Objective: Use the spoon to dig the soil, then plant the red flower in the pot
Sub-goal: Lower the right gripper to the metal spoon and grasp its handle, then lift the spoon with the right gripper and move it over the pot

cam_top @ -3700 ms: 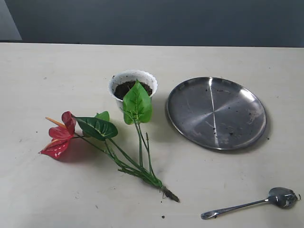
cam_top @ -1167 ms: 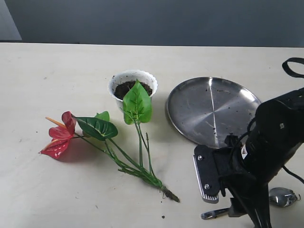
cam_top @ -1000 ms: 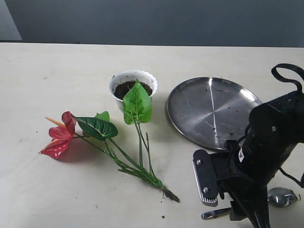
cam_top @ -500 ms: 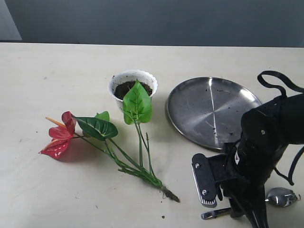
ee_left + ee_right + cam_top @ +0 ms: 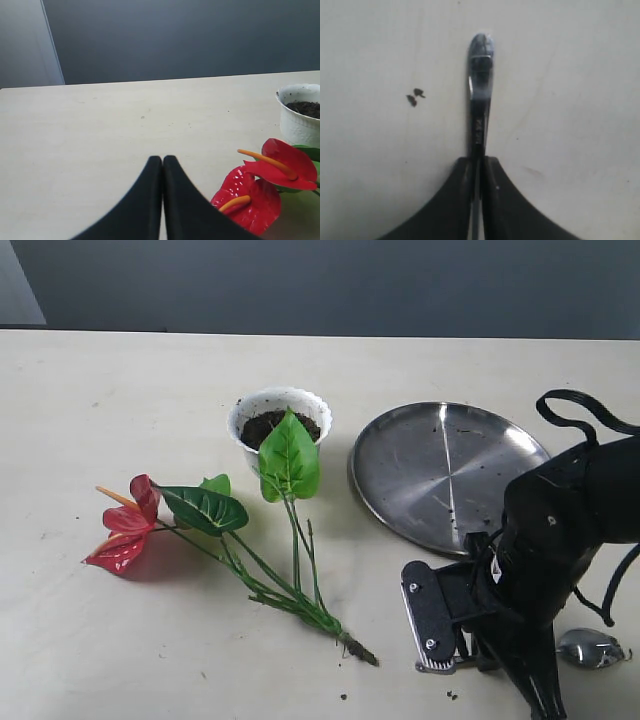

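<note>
My right gripper [image 5: 479, 159] is shut on the thin handle of the silver spoon [image 5: 481, 70], whose handle end sticks out past the fingertips. In the exterior view the right arm [image 5: 550, 540] hides the handle, and only the spoon's bowl [image 5: 590, 648] shows at the front right. The white pot [image 5: 280, 420] holds dark soil [image 5: 268, 426]. The red flower [image 5: 125, 525] lies on the table left of the pot, its stems running toward the front middle. My left gripper [image 5: 162, 159] is shut on nothing, close beside the red blooms [image 5: 265, 185].
A large round steel plate [image 5: 455, 475] lies right of the pot, just behind the right arm. Two soil crumbs [image 5: 415, 96] sit on the table near the spoon handle. The pot [image 5: 300, 117] stands beyond the blooms in the left wrist view.
The right arm entered at the front right and lowered onto the spoon. The handle end, visible under the gripper half a second ago, is now hidden. The flower and pot have not moved.
</note>
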